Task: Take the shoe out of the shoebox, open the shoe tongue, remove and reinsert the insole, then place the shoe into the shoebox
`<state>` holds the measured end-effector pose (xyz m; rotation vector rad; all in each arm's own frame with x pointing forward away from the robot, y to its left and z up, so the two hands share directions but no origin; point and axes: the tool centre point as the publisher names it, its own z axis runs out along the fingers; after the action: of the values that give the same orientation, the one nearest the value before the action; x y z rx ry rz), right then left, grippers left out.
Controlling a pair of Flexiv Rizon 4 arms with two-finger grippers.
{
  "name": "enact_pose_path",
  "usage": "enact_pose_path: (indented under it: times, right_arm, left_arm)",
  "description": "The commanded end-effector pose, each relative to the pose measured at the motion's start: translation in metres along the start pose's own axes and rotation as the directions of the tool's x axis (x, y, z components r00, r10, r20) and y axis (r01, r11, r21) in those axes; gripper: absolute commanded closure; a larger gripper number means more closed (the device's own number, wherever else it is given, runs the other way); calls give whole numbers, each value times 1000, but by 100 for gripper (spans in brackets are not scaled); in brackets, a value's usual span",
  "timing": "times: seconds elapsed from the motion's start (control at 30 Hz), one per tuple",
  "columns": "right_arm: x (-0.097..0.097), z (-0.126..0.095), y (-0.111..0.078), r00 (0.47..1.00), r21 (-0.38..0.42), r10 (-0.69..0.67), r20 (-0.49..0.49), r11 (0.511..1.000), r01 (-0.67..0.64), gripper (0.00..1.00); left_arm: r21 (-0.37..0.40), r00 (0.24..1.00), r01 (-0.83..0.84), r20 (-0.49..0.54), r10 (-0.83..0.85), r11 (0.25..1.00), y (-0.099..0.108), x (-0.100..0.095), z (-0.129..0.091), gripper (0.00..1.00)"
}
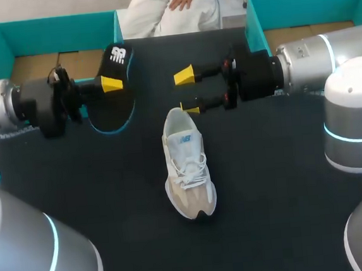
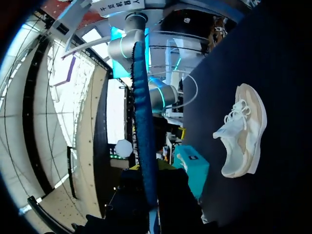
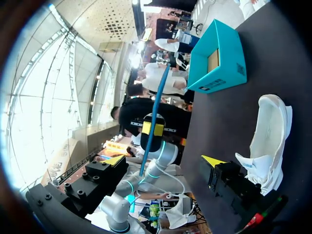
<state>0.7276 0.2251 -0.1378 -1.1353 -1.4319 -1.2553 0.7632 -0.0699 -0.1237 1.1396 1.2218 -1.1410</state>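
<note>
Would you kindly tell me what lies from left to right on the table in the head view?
Teal cardboard shoebox on the left → black insole with blue rim → white and beige sneaker → second teal cardboard shoebox.

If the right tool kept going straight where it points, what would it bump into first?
Probably the black insole held in the left tool; the right tool points across at it. The shoe lies off to one side. Heights are hard to judge.

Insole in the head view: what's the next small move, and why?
Probably bring the insole, held by the shut left end effector, across to the right end effector to hand it over. The insole is out, and the open right end effector points across at it, likely ready to take it.
</note>
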Motion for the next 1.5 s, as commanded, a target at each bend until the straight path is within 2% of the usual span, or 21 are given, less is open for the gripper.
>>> enact_pose_path:
  times: [0.03, 1.0, 1.2, 1.27, 1.33, 1.5]
  right_arm:
    - [0, 3, 0, 1000, -3, 0, 1, 1000, 0, 0]
    - [0, 3, 0, 1000, -3, 0, 1, 1000, 0, 0]
    - [0, 3, 0, 1000, -3, 0, 1, 1000, 0, 0]
    - [0, 3, 0, 1000, -3, 0, 1, 1000, 0, 0]
    - [0, 3, 0, 1000, -3, 0, 1, 1000, 0, 0]
    - [0, 3, 0, 1000, -3, 0, 1, 1000, 0, 0]
  left_arm:
    - [-160, 725, -682, -20, 688, 714, -7, 3, 1, 100]
    - [-147, 724, -686, -31, 689, 713, -8, 1, 2, 100]
    - [-52, 818, -576, -21, 576, 816, -14, 3, 8, 100]
    - [-78, 858, -512, -14, 513, 855, -12, 5, 10, 100]
    - [-76, 868, -496, -44, 494, 865, -11, 8, 11, 100]
    - [-86, 906, -423, -14, 424, 902, -9, 6, 15, 100]
